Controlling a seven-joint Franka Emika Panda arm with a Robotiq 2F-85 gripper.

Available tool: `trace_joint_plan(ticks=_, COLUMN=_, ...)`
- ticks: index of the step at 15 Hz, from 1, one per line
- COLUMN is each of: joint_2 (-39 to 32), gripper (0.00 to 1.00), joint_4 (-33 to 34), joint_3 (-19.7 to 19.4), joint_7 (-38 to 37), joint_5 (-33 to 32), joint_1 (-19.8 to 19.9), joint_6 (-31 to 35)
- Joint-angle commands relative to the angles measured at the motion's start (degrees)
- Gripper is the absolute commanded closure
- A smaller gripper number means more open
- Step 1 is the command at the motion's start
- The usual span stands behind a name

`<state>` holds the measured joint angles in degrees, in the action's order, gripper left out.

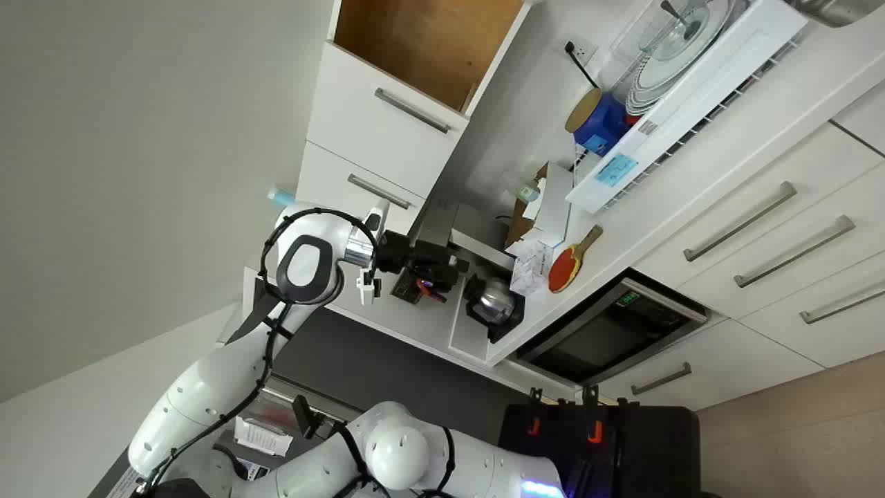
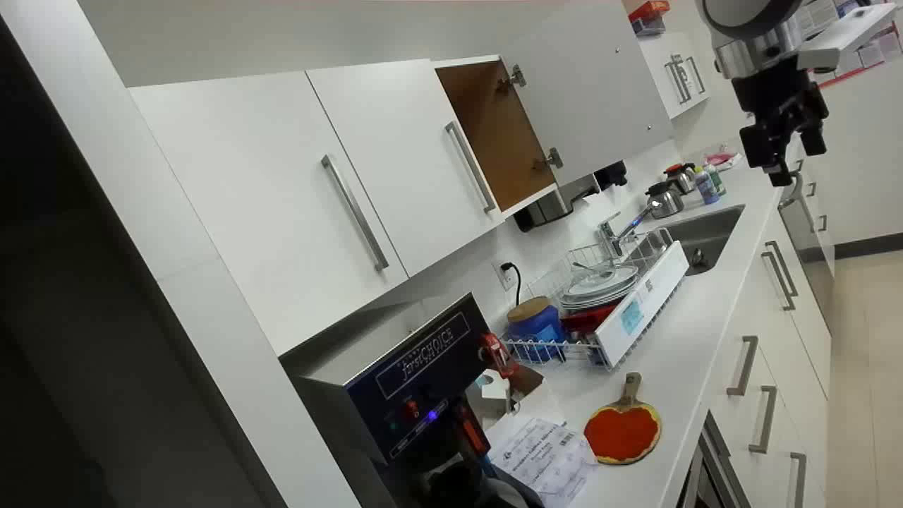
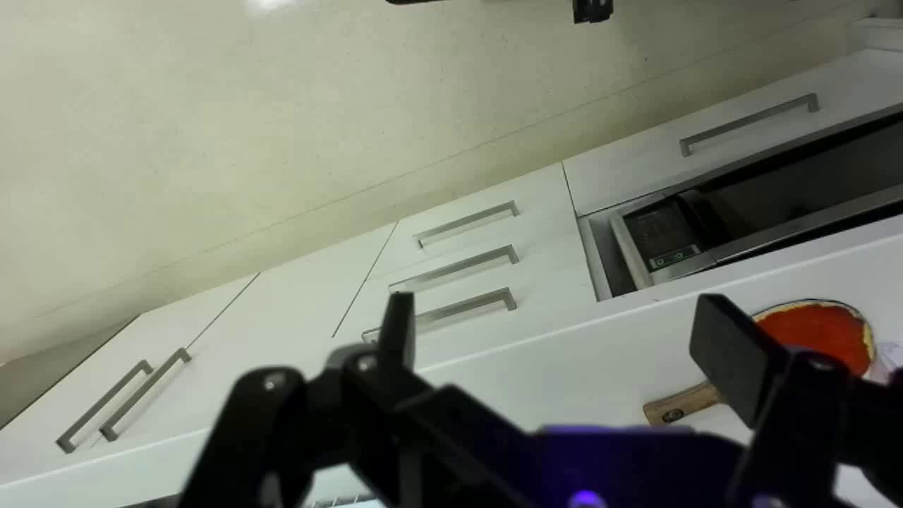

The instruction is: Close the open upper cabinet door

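Observation:
The upper cabinet door is a flat, plain white panel. In an exterior view it stands swung open on its hinges, its inner face showing. The brown cabinet interior is exposed beside it. That interior also shows at the top of an exterior view, where the door itself is out of view. My gripper appears to the right of the door in the image, apart from it. It also shows among the counter things in an exterior view. In the wrist view the fingers are spread with nothing between them. The door is out of the wrist view.
Closed white upper doors with bar handles adjoin the open cabinet. Below are a dish rack, a coffee machine, a blue tub and a red paddle on the counter. Drawers and an oven lie beneath.

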<state>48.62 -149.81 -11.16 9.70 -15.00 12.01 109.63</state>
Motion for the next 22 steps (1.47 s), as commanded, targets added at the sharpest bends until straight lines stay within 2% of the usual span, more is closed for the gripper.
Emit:
trace_joint_plan(ticks=1, joint_2=0.02, gripper=0.0, joint_4=0.15, joint_3=-0.23, joint_7=-0.21, joint_5=-0.19, joint_1=-0.36, joint_6=-0.23)
trace_joint_plan(ticks=8, joint_2=0.02, gripper=0.0, joint_4=0.15, joint_3=-0.23, joint_7=-0.21, joint_5=-0.19, joint_1=-0.36, joint_6=-0.23)
trace_joint_plan(ticks=10, joint_2=-1.11, gripper=0.0, joint_4=3.15, joint_3=-1.86, joint_7=-2.54, joint_5=3.26, joint_1=-0.28, joint_6=1.31)
trace_joint_plan(ticks=15, joint_2=-6.83, gripper=0.0, joint_4=19.09, joint_3=-6.72, joint_7=-6.27, joint_5=11.35, joint_1=0.53, joint_6=-1.55)
trace_joint_plan(ticks=18, joint_2=-10.64, gripper=0.0, joint_4=28.24, joint_3=-9.69, joint_7=-8.83, joint_5=16.39, joint_1=0.86, joint_6=-0.97)
trace_joint_plan(ticks=20, joint_2=-11.7, gripper=0.0, joint_4=30.96, joint_3=-10.24, joint_7=-11.99, joint_5=19.64, joint_1=1.5, joint_6=1.2)
trace_joint_plan(ticks=21, joint_2=-9.27, gripper=0.0, joint_4=27.44, joint_3=-9.9, joint_7=-8.17, joint_5=17.85, joint_1=1.63, joint_6=0.49)
trace_joint_plan(ticks=22, joint_2=-10.18, gripper=0.0, joint_4=29.16, joint_3=-10.18, joint_7=-9.08, joint_5=18.86, joint_1=1.76, joint_6=0.46)
